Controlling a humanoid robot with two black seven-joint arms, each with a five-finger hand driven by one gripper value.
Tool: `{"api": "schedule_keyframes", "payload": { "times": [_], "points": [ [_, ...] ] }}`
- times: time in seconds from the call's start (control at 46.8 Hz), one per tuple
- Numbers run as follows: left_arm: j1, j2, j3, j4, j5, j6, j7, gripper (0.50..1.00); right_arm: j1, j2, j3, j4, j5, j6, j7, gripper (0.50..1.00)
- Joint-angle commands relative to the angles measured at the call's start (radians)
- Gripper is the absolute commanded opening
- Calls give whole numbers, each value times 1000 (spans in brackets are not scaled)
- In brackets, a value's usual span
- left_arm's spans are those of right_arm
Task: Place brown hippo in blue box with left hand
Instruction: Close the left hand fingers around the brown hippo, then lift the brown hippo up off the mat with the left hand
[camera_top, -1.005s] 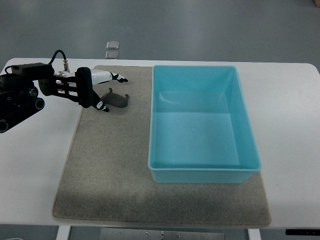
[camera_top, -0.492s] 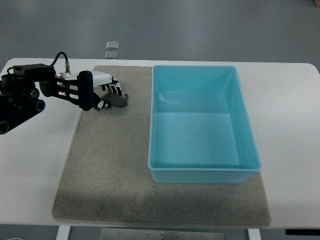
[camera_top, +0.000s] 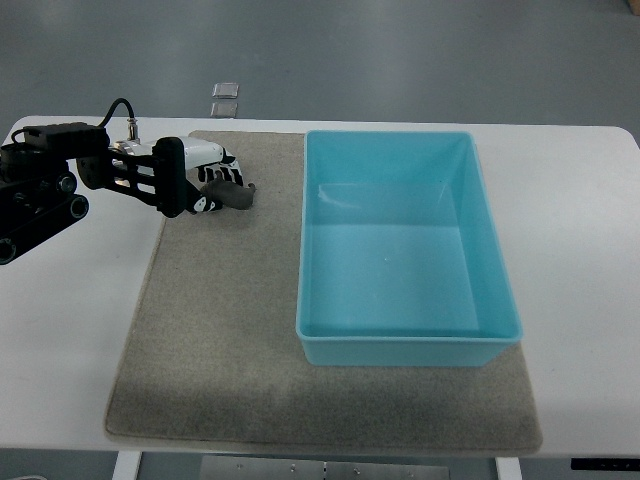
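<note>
Reaching in from the picture's left edge over the white table (camera_top: 70, 330), the left hand (camera_top: 205, 180) at the end of a black arm (camera_top: 50, 195) with a looping cable (camera_top: 118, 108). Closing around the brown hippo (camera_top: 237, 197), white and black fingers (camera_top: 222, 172) curling over its top and near side, thumb tucking in below; looking like a grasp, fingers pressing on the toy rather than spreading wide. Lying at the far left part of the grey mat (camera_top: 210, 340), the hippo, just at the fingertips and partly hidden beneath them, only its dark brown right end showing clear of the hand. Resting on the mat or lifting off it: cannot tell from this steep look down. Sitting well to the right of the hippo, apart from it, the blue box (camera_top: 480, 240), an open rectangular tub with nothing inside, standing on the right part of the same mat, its left wall facing the hand across a strip of bare mat. Lying on the grey floor (camera_top: 400, 50) beyond the table's far edge, two small pale squares (camera_top: 225, 97), one behind the other. Showing no brand, label or readable writing anywhere on the box, the mat, the hippo or the arm; any marks on the arm being too small to make out.
</note>
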Motion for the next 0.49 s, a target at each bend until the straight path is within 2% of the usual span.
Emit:
{"api": "schedule_keyframes", "payload": {
  "times": [0.0,0.278,0.47],
  "points": [
    [-2,4,-2,0,-1,0,1,500,0,0,0,0,0,0,0,936],
    [-43,14,-8,-3,-17,-6,-1,500,0,0,0,0,-1,0,0,936],
    [-128,74,-5,-14,-20,-18,-2,500,0,0,0,0,0,0,0,936]
  ]
}}
